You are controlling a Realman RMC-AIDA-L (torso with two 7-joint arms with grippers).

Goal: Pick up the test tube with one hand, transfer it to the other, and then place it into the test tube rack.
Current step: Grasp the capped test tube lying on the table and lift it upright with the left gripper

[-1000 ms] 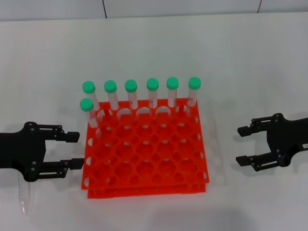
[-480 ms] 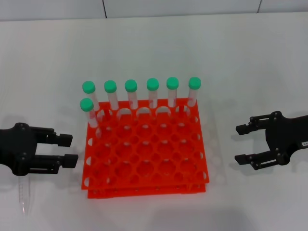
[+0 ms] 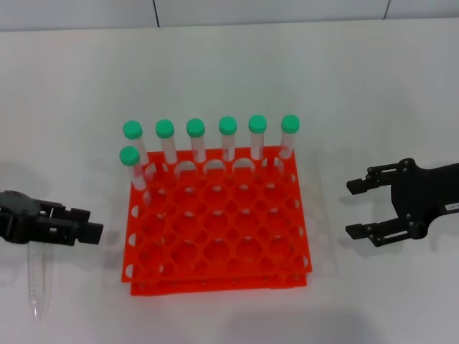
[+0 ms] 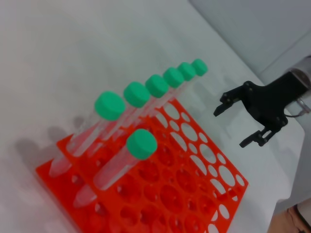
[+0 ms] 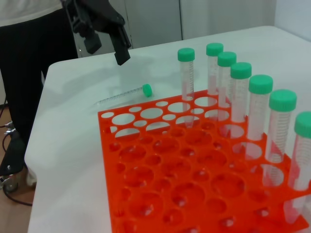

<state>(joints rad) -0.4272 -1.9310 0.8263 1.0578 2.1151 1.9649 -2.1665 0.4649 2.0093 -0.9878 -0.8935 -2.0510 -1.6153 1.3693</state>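
Note:
The test tube (image 3: 36,281) lies flat on the white table, left of the rack, its tapered tip towards the front edge. In the right wrist view the test tube (image 5: 124,97) shows its green cap beside the rack's corner. My left gripper (image 3: 90,226) hovers over its capped end, wrist rolled, and in the right wrist view this left gripper (image 5: 107,52) is open and empty above the tube. The orange-red test tube rack (image 3: 222,276) stands in the middle. My right gripper (image 3: 351,208) is open and empty to the rack's right; the left wrist view shows the right gripper (image 4: 230,127) beyond the rack.
Several green-capped tubes (image 3: 228,136) stand in the rack's back row, and one more tube (image 3: 131,165) stands in the second row at the left. A person in dark trousers (image 5: 29,73) stands past the table's left edge.
My left gripper has drawn back to the left away from the rack and rolled its wrist above the lying tube. My right gripper has shifted slightly up and towards the rack.

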